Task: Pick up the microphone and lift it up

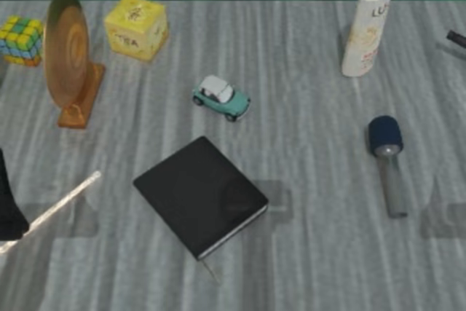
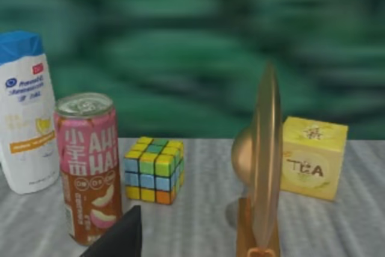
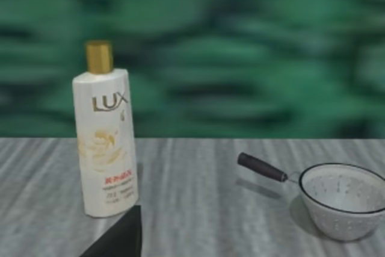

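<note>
Microphone [image 1: 386, 159] untouched, task not begun: it lies flat on the table [image 1: 313, 253], below the lotion bottle [image 1: 367, 30] toward the near edge, head toward the bottle.
Only a tip of each claw is in view, so wide or narrow cannot be told; approach, grasp and lift all remain.

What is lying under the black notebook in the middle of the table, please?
Only the grey table shows around the black notebook, and a thin strand sticks out at its near corner. Whatever its cover hides cannot be seen.
</note>
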